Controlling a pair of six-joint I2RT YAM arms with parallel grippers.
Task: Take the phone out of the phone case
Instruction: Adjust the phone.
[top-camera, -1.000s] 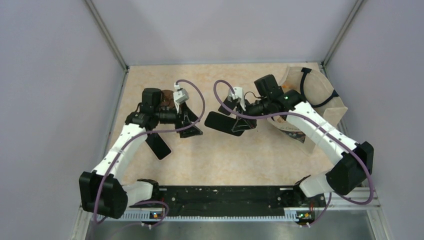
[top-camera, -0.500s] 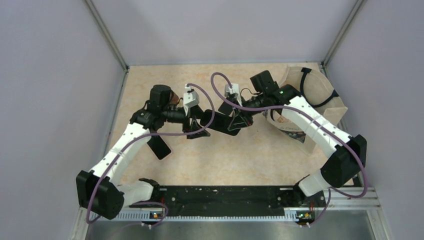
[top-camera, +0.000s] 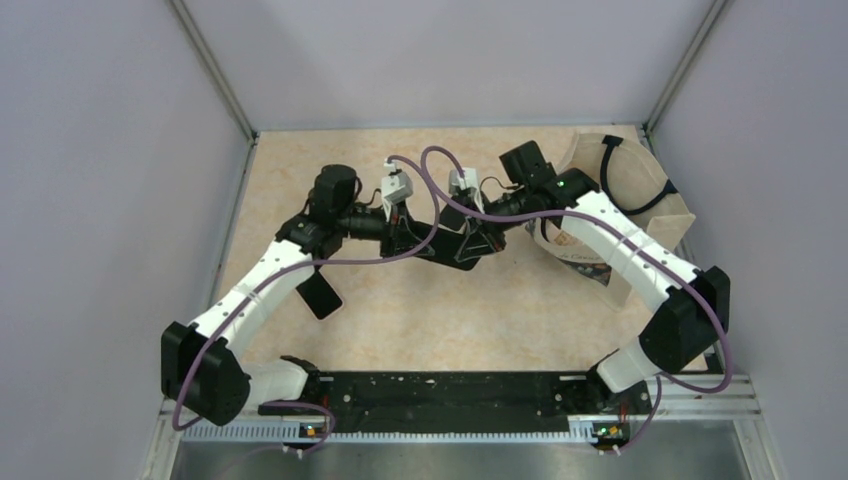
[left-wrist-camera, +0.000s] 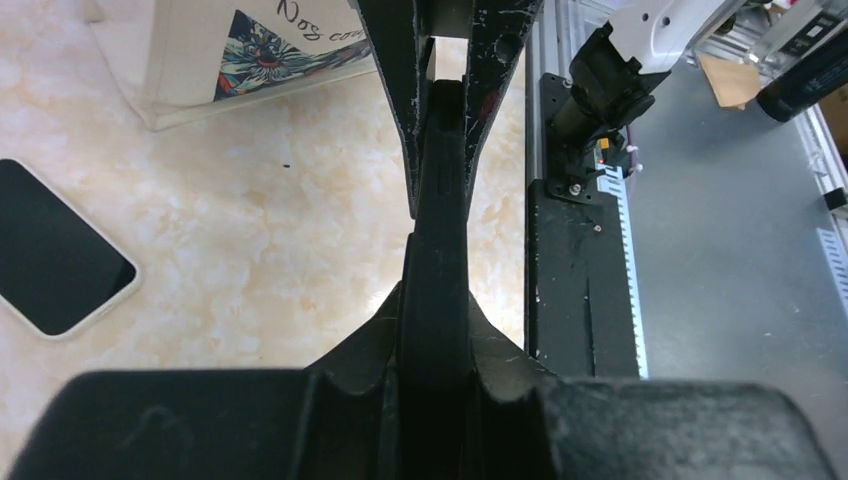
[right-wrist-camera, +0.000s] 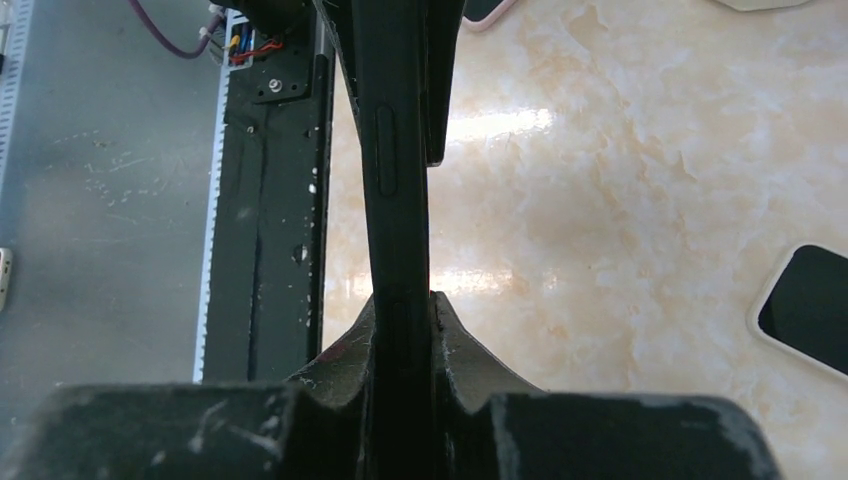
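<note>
Both arms meet over the middle of the table (top-camera: 450, 310), and the left gripper (top-camera: 413, 240) is clamped down on one end of the black phone case (top-camera: 445, 250) while the right gripper (top-camera: 472, 245) is clenched on the other end. The case hangs in the air between them, clear of the tabletop. From above it is only a dark wedge under the cables. The left wrist camera shows it edge-on: the phone case (left-wrist-camera: 440, 200) runs straight up from the left gripper (left-wrist-camera: 435, 300), both fingers pressed flat to its faces, and the right gripper (left-wrist-camera: 445, 100) pinches it at the far end. The right wrist view adds the long side-button moulding on the case (right-wrist-camera: 395, 200), squeezed in the right gripper (right-wrist-camera: 400, 310). Whether the phone sits inside it cannot be told from this edge. A loose handset (top-camera: 320, 293) with a pale rim (left-wrist-camera: 55, 250) lies flat, screen up, on the table under the left arm, well apart from the grip. A printed tote bag (top-camera: 640, 190) stands at the far right corner.
</note>
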